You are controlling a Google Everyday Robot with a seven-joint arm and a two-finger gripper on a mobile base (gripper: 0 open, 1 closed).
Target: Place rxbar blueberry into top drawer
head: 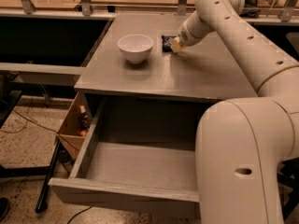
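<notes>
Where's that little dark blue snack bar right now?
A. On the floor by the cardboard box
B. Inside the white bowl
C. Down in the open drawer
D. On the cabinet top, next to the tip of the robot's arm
D: the rxbar blueberry lies on the grey cabinet top, right of the white bowl, with the end effector right at it; it is not in the open top drawer.
</notes>
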